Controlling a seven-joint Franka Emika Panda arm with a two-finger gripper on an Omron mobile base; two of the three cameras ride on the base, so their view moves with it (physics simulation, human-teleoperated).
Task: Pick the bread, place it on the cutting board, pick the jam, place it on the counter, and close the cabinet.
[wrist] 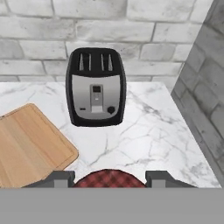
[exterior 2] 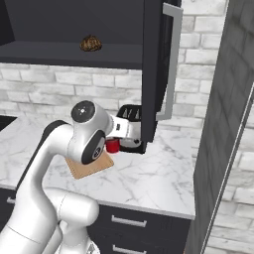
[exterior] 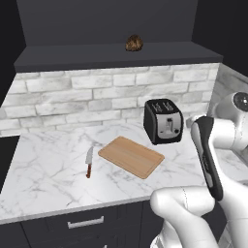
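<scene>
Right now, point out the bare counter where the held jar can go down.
Free: the marble counter between the toaster and the right side wall, and the wide stretch left of the knife. Crowded: the middle, where the cutting board lies close beside the toaster. The gripper holds the jam.

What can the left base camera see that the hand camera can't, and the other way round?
The left base view alone shows the bread up on the cabinet shelf and a red-handled knife lying left of the cutting board. The hand view alone shows the hand shut on the red jam, held above the counter. Both show the black toaster, the cutting board, the counter and the brick wall.
</scene>
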